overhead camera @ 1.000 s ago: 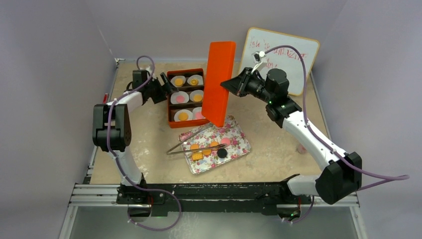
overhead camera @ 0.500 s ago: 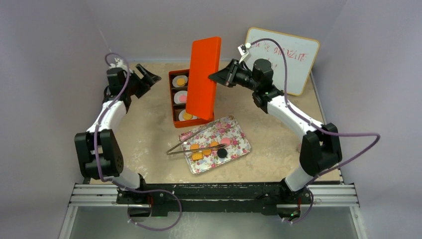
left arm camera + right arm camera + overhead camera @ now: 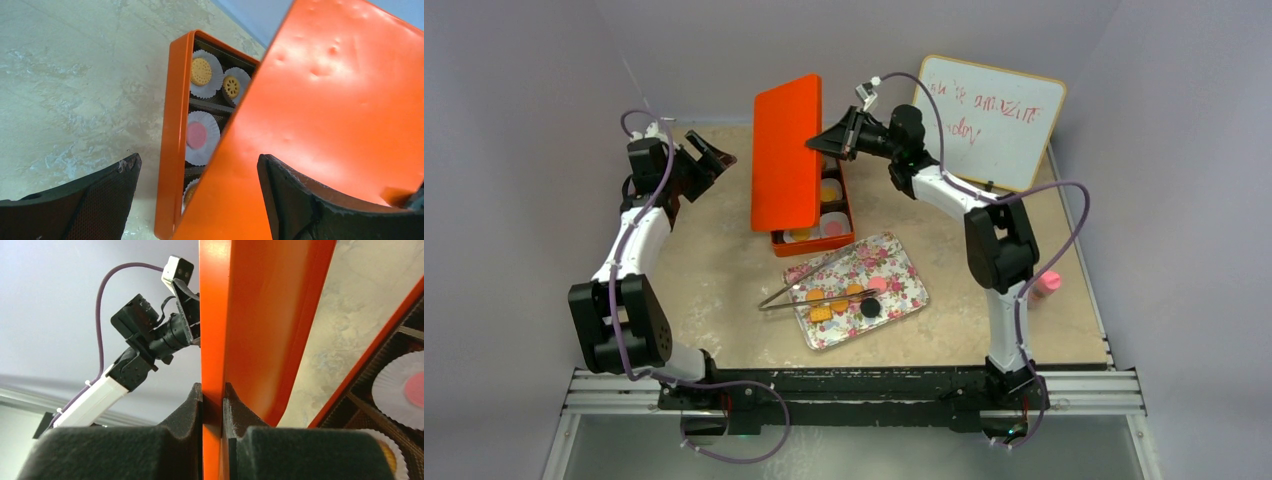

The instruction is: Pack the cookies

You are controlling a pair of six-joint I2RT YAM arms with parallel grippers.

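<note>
My right gripper (image 3: 822, 141) (image 3: 212, 390) is shut on the edge of the orange lid (image 3: 786, 152) (image 3: 260, 310), holding it tilted above the left side of the orange box (image 3: 814, 238) (image 3: 172, 125). Cookies in white paper cups fill the box: a tan one (image 3: 201, 71), a yellow patterned one (image 3: 231, 86) and a pink one (image 3: 196, 135). More cookies (image 3: 839, 298) lie on the floral tray (image 3: 899, 265). My left gripper (image 3: 712, 152) (image 3: 198, 160) hangs open to the left of the box, holding nothing.
Metal tongs (image 3: 809, 290) lie across the tray's left side. A whiteboard (image 3: 996, 115) leans at the back right. A small pink object (image 3: 1049, 283) sits near the table's right edge. The walls stand close behind both arms.
The right gripper has carried the lid leftward and back across the box. The left gripper pulled away from the box's left side and stays open.
</note>
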